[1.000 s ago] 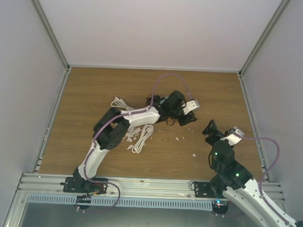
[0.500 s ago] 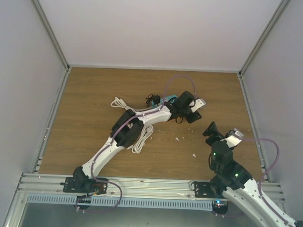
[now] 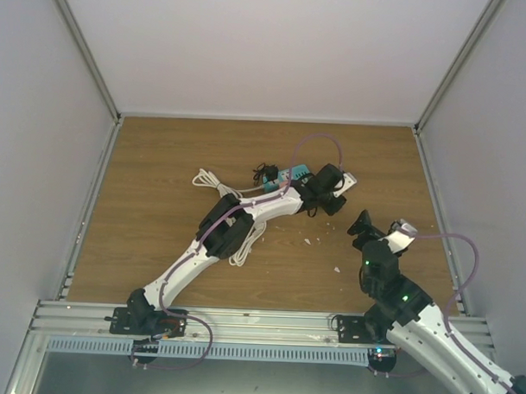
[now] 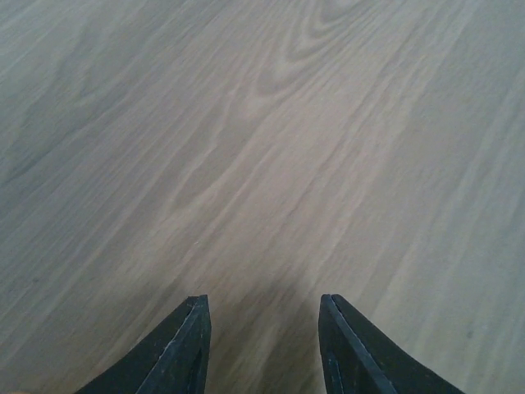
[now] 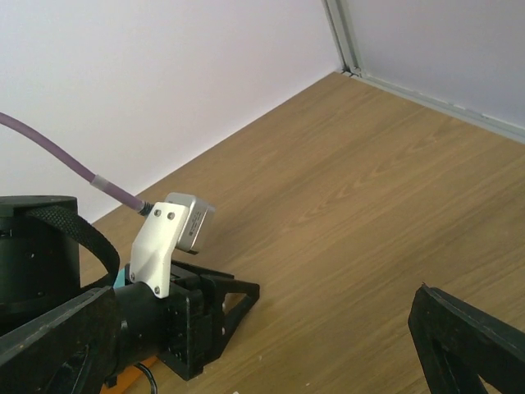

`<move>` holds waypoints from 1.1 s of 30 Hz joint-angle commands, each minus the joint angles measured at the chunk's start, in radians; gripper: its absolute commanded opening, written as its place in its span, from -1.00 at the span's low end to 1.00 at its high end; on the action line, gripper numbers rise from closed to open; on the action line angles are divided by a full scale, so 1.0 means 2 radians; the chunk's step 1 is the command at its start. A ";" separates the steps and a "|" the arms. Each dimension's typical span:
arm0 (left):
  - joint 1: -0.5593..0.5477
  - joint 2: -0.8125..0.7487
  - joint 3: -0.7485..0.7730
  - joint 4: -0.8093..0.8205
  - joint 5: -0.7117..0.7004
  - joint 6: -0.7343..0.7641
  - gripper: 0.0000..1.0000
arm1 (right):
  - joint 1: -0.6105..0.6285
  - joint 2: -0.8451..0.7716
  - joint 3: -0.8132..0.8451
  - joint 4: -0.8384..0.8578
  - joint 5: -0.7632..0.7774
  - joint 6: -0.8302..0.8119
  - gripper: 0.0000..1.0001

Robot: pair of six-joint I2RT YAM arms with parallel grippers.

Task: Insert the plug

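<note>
- Our left pincer (image 4: 262,308) hangs low over the pale wood-grain tabletop (image 4: 271,139). Its two black fingers are partly apart, and only bare wood shows between them. In the overhead view it sits right of centre.
- Our right pincer (image 5: 269,300) is spread as wide as it goes and holds nothing. It waits in the lower right of the overhead view, facing the other wrist.
- The small black plug with its curled black lead (image 3: 264,172) lies in the upper middle of the overhead view. It is just beside a teal rectangular block (image 3: 292,174), which we take for the socket. Both are too small for us to tell which way the prongs point, or whether the two touch.
- A white looped cord (image 3: 207,179) lies left of the plug and seems to run under the left arm (image 3: 211,238).
- We judge the step in hand to be the reach for the plug, which is not yet gripped.
- To do it well, we should bring the left pincer over the plug until it shows between the fingers in the wrist view, and only then close.
- We should take the plug by its body and not by its lead, across its flat sides, so the prongs stay in line with the socket.
- The teal block looks light and may slide under the push, so we would brace it with the wide-open right pincer.
- We should also keep the leads clear of the arm.
</note>
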 commanded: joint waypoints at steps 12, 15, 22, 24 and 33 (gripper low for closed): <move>0.024 -0.002 -0.017 -0.005 -0.080 -0.027 -0.14 | -0.002 0.040 0.004 0.044 -0.008 -0.020 0.99; 0.030 -0.003 -0.019 -0.010 -0.084 -0.029 -0.08 | -0.002 0.044 0.003 0.049 -0.012 -0.023 0.99; 0.036 -0.008 -0.032 -0.015 -0.103 -0.029 -0.06 | -0.002 0.055 0.004 0.055 -0.017 -0.027 0.99; 0.038 -0.014 -0.042 -0.014 -0.105 -0.026 -0.06 | -0.002 0.059 0.004 0.057 -0.017 -0.028 0.99; 0.048 -0.056 -0.115 0.011 -0.107 -0.024 -0.10 | -0.002 0.072 0.005 0.063 -0.020 -0.031 0.99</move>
